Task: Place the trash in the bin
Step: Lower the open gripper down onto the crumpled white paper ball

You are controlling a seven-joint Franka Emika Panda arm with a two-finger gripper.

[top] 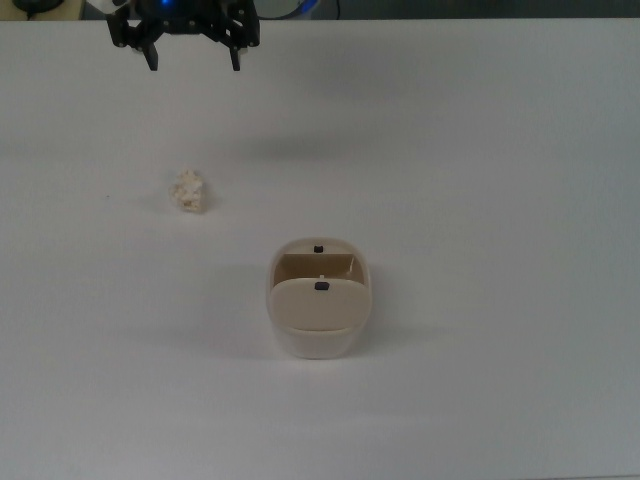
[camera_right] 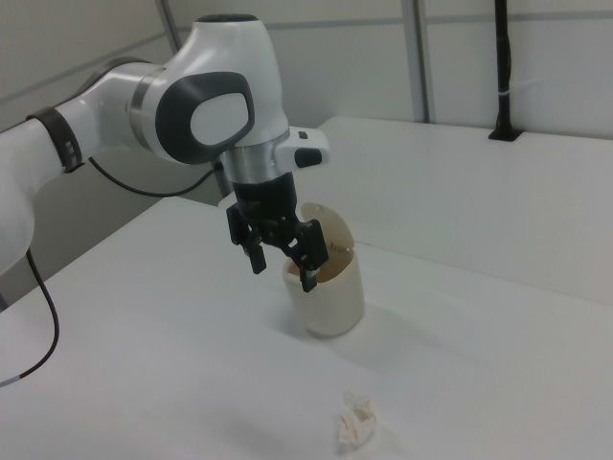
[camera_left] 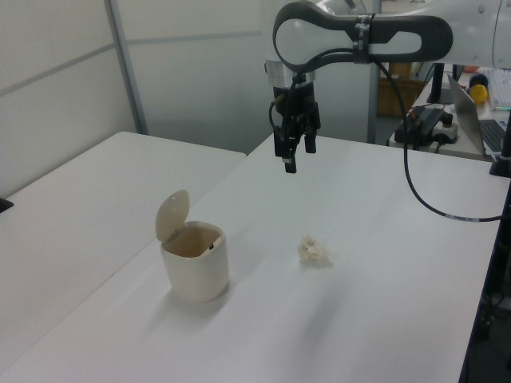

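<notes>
White table (top: 480, 150): trash (top: 188, 190), bin (top: 318, 310), no readable labels.

White counter (camera_left: 383, 239), matte, fills the top view. Left view: a second white surface (camera_left: 72, 215) adjoins it along a seam. Beyond the far edge, a laptop (camera_left: 479, 120) at the left view's right, a yellow round object (camera_left: 477, 90), a black device (camera_left: 427, 124). Right view: black post (camera_right: 502, 67) on a rear surface.
</notes>
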